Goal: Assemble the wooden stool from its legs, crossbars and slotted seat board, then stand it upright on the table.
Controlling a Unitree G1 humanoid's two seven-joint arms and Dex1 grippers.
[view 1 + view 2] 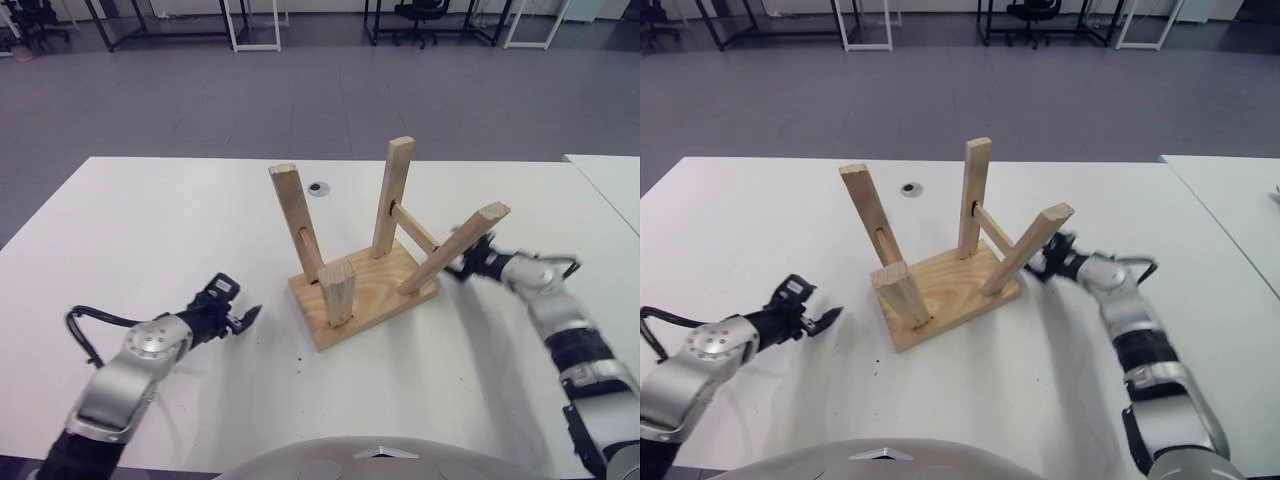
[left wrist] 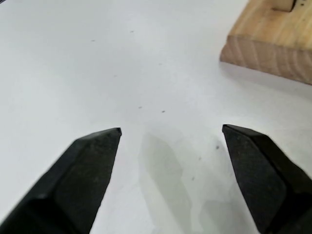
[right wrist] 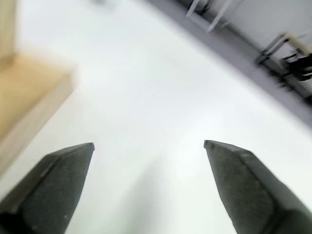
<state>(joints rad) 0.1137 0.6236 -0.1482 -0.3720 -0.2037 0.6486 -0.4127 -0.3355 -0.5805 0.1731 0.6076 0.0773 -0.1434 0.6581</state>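
The wooden stool lies upside down on the white table, its seat board (image 1: 385,290) flat and its legs pointing up. Two tall legs (image 1: 295,215) (image 1: 393,195) stand at the back and another at the front. A fourth leg (image 1: 455,247) leans outward to the right, and a crossbar (image 1: 415,228) joins it to the back right leg. My right gripper (image 1: 468,262) is open just beside the leaning leg, with nothing between its fingers (image 3: 148,144). My left gripper (image 1: 243,318) is open low over the table, left of the seat board (image 2: 263,48), holding nothing (image 2: 171,129).
A small black round disc (image 1: 318,187) sits on the table behind the stool. A second white table (image 1: 610,185) adjoins at the right. Bare tabletop spreads to the left and in front. Chairs and desk frames stand on the grey floor far behind.
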